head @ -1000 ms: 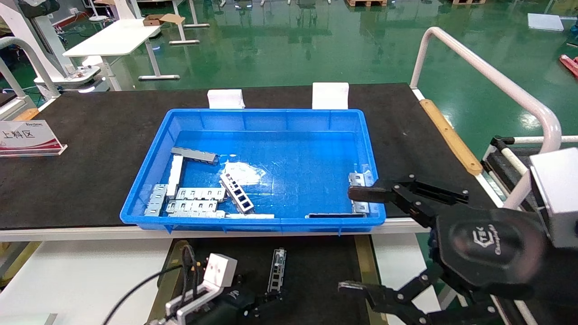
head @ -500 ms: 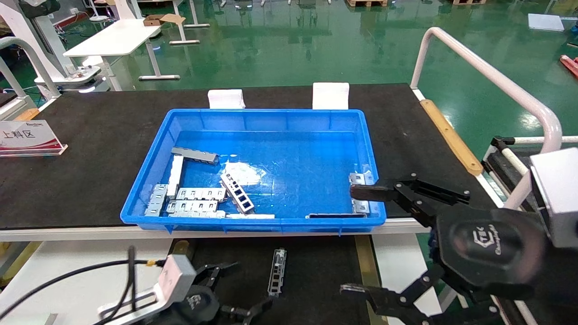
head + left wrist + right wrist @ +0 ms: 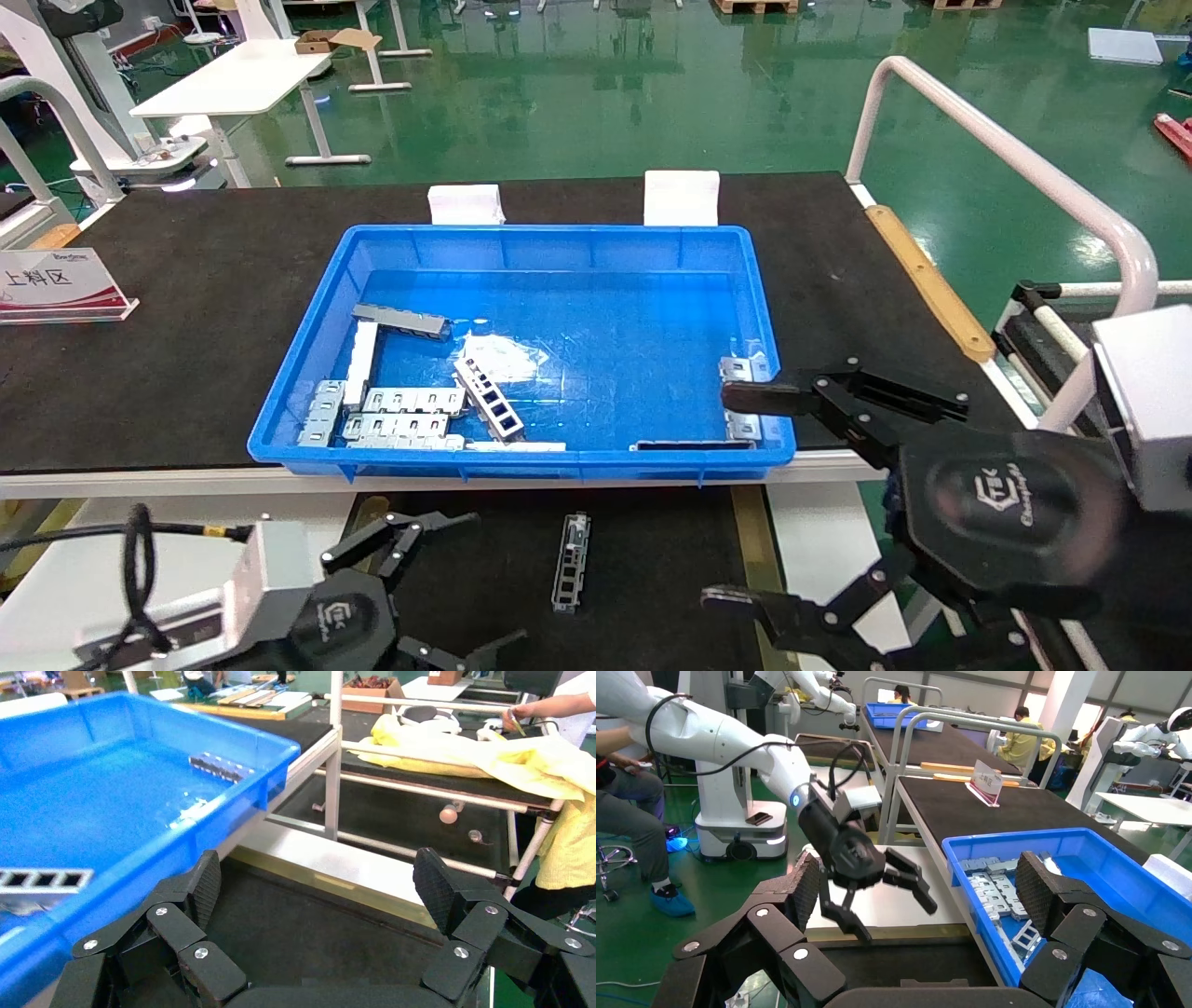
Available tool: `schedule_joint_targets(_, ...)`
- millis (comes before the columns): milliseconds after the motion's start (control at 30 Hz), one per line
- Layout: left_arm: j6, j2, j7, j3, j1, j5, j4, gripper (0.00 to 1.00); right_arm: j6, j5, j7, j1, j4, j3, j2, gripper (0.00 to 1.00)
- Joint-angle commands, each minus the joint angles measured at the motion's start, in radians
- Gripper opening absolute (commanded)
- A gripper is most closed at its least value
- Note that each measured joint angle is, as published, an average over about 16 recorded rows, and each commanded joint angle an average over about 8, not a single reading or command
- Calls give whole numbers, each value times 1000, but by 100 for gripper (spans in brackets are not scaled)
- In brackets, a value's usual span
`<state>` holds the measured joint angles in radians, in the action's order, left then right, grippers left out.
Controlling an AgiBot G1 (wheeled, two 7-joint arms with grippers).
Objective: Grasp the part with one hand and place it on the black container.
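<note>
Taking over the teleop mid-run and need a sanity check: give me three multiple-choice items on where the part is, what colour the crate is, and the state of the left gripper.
1. Where does the part lie?
A. inside the crate
B. on the black container's floor
C. in the right gripper

2. What colour is the crate holding the other metal pieces?
A. blue
B. red
C. grey

3. How is the left gripper?
A. shut on the part
B. open, holding nothing
C. out of view

Key:
1 B: the strip rests on the black container, in front of the crate.
2 A: its walls and floor are blue.
3 B: its fingers are spread wide beside the part, with nothing between them; the right gripper is open too.
</note>
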<state>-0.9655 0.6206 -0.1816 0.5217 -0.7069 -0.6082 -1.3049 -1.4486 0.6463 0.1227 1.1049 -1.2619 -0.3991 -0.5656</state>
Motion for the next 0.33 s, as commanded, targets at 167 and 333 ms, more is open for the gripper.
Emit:
schedule_joint_targets(167,-45,-34,-11,-26,-18,24,-3,100,0,0,0,0,0,0,0,100)
schedule_joint_targets(333,-53,-47,-11,-36,-20,35,-9,100,0,0,0,0,0,0,0,100)
